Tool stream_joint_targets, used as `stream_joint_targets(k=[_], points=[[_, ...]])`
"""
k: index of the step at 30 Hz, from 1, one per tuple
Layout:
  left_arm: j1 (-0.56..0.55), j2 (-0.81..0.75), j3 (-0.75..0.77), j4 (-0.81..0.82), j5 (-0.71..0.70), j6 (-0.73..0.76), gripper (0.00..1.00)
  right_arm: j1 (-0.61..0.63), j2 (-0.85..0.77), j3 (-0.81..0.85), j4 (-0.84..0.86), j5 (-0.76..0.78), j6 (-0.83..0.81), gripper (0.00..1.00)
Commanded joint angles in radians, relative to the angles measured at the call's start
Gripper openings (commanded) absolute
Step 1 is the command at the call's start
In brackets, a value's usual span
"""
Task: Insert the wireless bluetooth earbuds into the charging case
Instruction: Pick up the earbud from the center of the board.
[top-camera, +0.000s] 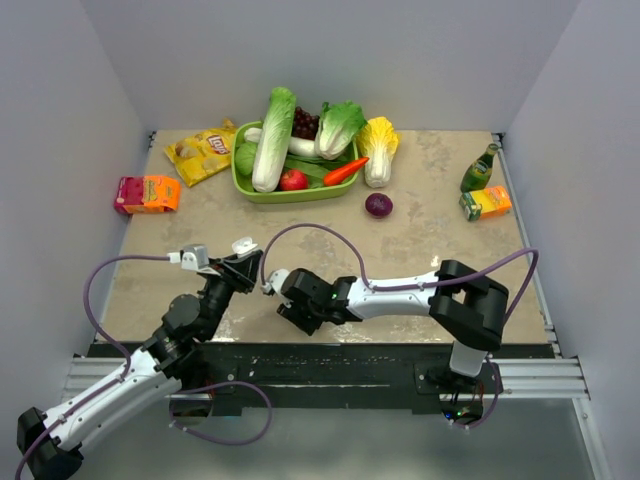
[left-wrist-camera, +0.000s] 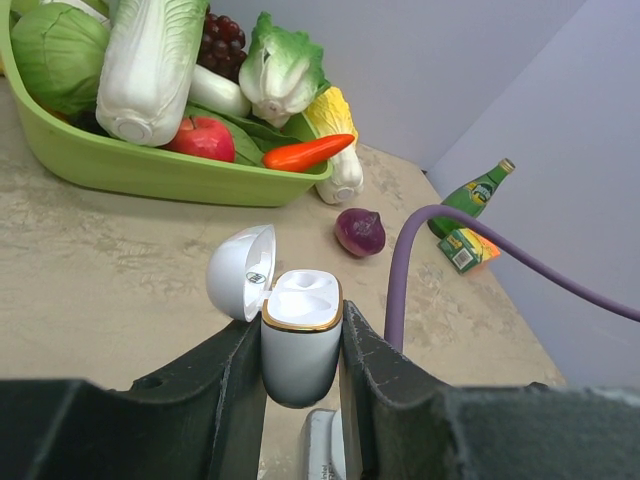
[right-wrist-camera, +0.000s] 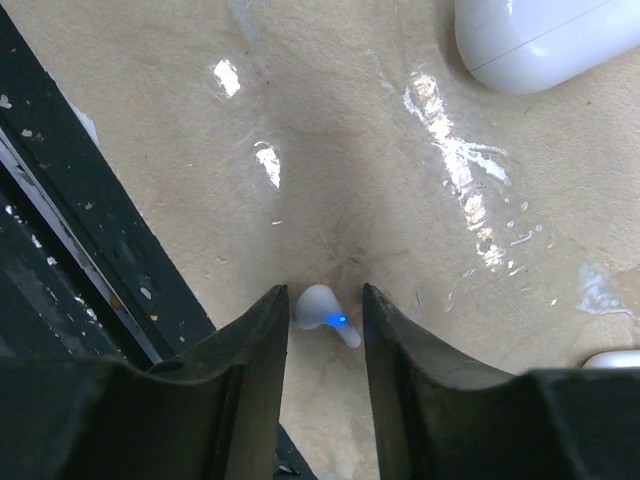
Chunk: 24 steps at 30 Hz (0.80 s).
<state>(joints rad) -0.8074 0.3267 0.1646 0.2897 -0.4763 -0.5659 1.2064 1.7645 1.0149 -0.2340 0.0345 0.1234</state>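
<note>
My left gripper (left-wrist-camera: 302, 335) is shut on the charging case (left-wrist-camera: 300, 300), a white box with a gold rim. It holds the case upright above the table with the lid open to the left. Both sockets look empty. In the top view the left gripper (top-camera: 243, 264) is near the table's front, with the case (top-camera: 246, 244) at its tip. My right gripper (right-wrist-camera: 324, 296) is open and low over the table. Its fingers straddle one white earbud (right-wrist-camera: 318, 308) with a blue light, which lies flat. In the top view the right gripper (top-camera: 292, 302) is just right of the left one.
A white rounded object with a seam (right-wrist-camera: 540, 40) lies ahead of the right gripper, and a small white piece (right-wrist-camera: 612, 358) is at the right edge. The table's black front edge (right-wrist-camera: 70, 220) is close by. A green basket of vegetables (top-camera: 250, 188), a purple onion (top-camera: 378, 205), a bottle (top-camera: 478, 170) and cartons stand at the back.
</note>
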Motion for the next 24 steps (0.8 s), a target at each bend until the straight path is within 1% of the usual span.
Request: stream_joint_targets(k=[1, 2, 5, 8, 17, 19, 23, 24], points=[[-0.004, -0.006, -0.014, 0.016, -0.007, -0.019, 0.0, 0.007, 0.001, -0.035, 0.028, 0.007, 0.038, 0.35], [-0.004, -0.005, -0.016, 0.016, -0.008, -0.02, 0.0, 0.007, 0.004, -0.035, 0.028, 0.011, 0.044, 0.31], [-0.004, -0.005, -0.016, 0.017, -0.008, -0.02, 0.0, 0.005, 0.015, -0.035, 0.025, 0.045, 0.064, 0.24], [-0.004, -0.006, -0.014, 0.012, -0.012, -0.017, 0.0, -0.004, 0.004, -0.047, 0.03, 0.074, 0.09, 0.19], [-0.006, 0.023, -0.019, 0.04, -0.013, -0.025, 0.0, -0.12, -0.111, -0.119, 0.096, 0.056, 0.169, 0.03], [-0.006, 0.035, -0.019, 0.051, -0.012, -0.025, 0.0, -0.143, -0.137, -0.133, 0.114, 0.047, 0.18, 0.0], [-0.004, 0.081, -0.017, 0.098, -0.007, -0.023, 0.0, -0.165, -0.218, -0.148, 0.157, 0.044, 0.202, 0.0], [-0.004, 0.092, -0.014, 0.111, -0.005, -0.022, 0.0, -0.169, -0.265, -0.148, 0.163, 0.044, 0.206, 0.0]])
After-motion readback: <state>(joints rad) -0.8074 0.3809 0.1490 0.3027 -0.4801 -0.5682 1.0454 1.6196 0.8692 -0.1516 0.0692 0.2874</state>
